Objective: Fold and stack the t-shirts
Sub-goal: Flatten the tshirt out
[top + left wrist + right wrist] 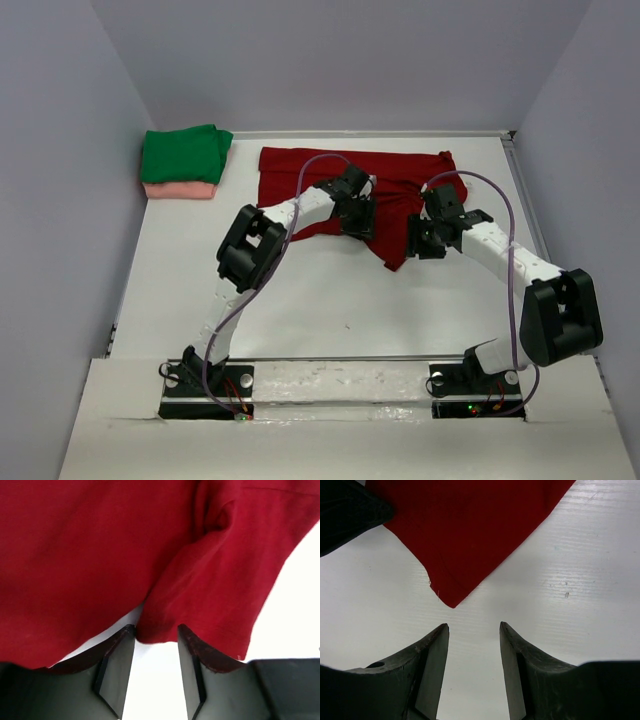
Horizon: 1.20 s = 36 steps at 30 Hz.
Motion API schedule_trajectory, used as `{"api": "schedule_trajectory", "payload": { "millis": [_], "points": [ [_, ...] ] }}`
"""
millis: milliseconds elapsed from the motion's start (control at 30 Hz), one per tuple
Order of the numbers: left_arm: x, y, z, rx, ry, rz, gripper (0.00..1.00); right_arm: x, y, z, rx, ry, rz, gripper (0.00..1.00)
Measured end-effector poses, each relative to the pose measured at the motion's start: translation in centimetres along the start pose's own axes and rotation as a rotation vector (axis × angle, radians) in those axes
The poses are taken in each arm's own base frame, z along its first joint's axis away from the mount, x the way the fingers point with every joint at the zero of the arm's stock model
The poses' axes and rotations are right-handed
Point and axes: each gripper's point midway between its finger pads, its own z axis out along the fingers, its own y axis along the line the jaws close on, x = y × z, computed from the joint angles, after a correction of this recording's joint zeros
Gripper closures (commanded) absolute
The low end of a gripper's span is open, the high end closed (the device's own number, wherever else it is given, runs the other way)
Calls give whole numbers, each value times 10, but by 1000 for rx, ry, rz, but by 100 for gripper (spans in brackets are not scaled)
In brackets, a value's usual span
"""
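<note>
Folded bright green cotton t-shirt [185, 152] is stacked on folded salmon-pink t-shirt [178, 190], left of dark red t-shirt [300, 175], which is spread, not yet folded. At its hem the left gripper [156, 630] is parted, nothing pinched; the right gripper [473, 626] is parted, empty, near its corner.

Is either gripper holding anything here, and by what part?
Nothing held. Left gripper stands open at the red t-shirt's hem; right gripper open, short of its corner.
</note>
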Motion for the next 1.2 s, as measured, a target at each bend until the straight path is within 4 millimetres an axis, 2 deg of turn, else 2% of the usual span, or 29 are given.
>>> {"api": "schedule_trajectory", "payload": {
  "millis": [33, 200, 433, 600, 700, 800, 933, 1067, 1200],
  "points": [
    [-1, -1, 0, 8, 1, 0, 56, 0, 0, 0, 0, 0, 0, 49],
    [-3, -3, 3, 18, 2, 8, 100, 0, 0, 0, 0, -1, 0, 49],
    [-2, 4, 4, -19, 2, 11, 100, 1, -1, 2, 9, -4, 24, 49],
    [-9, 9, -9, -79, -12, 20, 100, 13, -9, 4, 37, 0, 58, 49],
    [-26, 0, -32, -92, -51, 36, 100, 19, -11, 7, 39, 3, 77, 50],
    [-54, -23, -67, -71, -128, 66, 100, 26, -10, 11, 29, 14, 85, 50],
    [-89, -68, -131, -3, -274, 126, 100, 35, -4, 16, 1, 27, 84, 50],
    [-95, -99, -175, 54, -346, 173, 100, 37, 2, 19, -23, 24, 81, 51],
    [-91, -111, -186, 70, -353, 202, 100, 31, 5, 19, -36, -12, 67, 54]
  ]
}}
